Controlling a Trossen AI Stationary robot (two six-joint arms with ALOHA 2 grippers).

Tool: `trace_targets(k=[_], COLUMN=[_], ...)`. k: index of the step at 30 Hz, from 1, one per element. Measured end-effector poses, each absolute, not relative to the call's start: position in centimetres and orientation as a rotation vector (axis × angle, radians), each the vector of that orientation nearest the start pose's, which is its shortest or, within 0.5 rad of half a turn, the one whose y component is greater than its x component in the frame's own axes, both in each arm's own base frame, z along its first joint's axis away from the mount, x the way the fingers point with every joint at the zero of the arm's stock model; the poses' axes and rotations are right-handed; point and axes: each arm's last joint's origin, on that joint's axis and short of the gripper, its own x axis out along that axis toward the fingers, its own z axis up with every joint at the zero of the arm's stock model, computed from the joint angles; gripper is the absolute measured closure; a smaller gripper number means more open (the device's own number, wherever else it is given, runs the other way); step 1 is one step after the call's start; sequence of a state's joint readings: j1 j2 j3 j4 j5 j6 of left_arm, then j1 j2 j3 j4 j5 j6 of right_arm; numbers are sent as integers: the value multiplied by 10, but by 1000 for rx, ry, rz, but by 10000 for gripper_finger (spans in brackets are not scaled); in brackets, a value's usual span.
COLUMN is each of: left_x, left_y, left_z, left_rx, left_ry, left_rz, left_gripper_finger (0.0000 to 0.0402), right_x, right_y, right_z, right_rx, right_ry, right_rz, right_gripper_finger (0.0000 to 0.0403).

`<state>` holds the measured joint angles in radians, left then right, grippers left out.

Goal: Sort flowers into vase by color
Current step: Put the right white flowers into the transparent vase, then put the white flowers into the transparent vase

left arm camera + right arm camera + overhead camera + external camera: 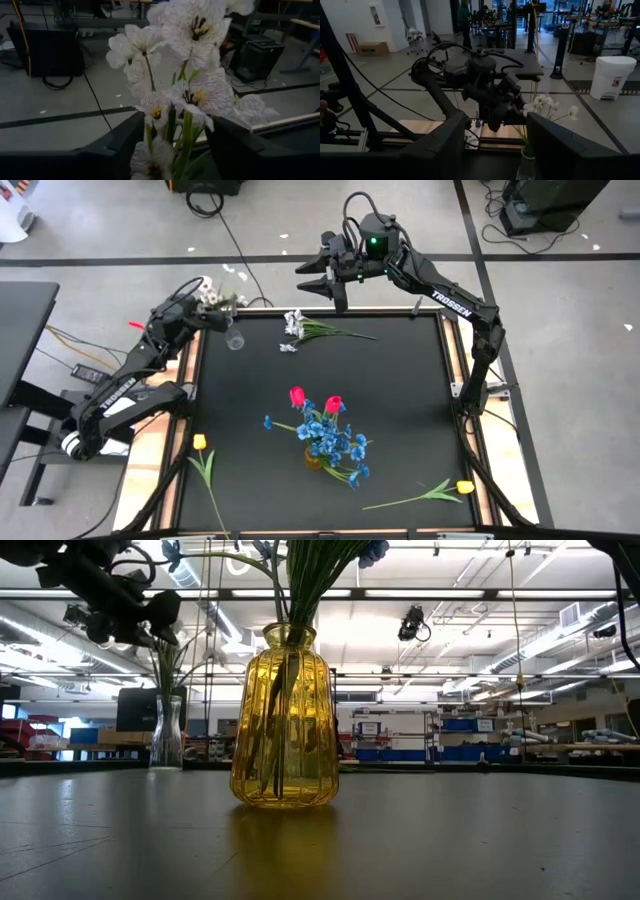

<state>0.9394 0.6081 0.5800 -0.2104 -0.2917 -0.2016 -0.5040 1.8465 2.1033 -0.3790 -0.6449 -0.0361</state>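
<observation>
A spray of white flowers (192, 95) stands with its stems in a clear glass vase (234, 338) at the table's far left. My left gripper (175, 147) is open, one finger on either side of the spray's green stems just below the blossoms, with a gap to each finger. A yellow glass vase (285, 730) at mid-table holds blue flowers (335, 445) and two red tulips (297, 396). My right gripper (312, 277) hangs open and empty, high over the far edge.
Another white spray (300, 328) lies on the mat near the far edge. A yellow tulip (200, 442) lies near the left edge and a second one (465, 487) at the near right. The yellow vase stands on the mat between them.
</observation>
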Motion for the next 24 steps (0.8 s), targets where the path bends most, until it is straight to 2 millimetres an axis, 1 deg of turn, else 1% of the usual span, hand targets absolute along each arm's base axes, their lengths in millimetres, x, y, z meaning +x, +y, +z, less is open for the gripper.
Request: trace_targets(k=[4,8,14,18,24], left_x=[77,74,69,66,56], left_y=[117,114,107,102,89], left_z=[292,299,318,339,377], left_rx=[-297,-325,-325,-260,-138], left_ry=[160,239,250,235,231], left_rz=[1215,1209,1210,1201,1187], left_gripper_finger=[152,123,94,84,83], right_x=[362,362,362,362,362], right_y=[-180,-180,-180,-180,-180], right_z=[467,467,467,467,467], right_rx=[30,31,30,30,30], right_ry=[100,100,100,100,100], right_rz=[143,143,143,143,143], right_gripper_finger=[182,182,182,182,182])
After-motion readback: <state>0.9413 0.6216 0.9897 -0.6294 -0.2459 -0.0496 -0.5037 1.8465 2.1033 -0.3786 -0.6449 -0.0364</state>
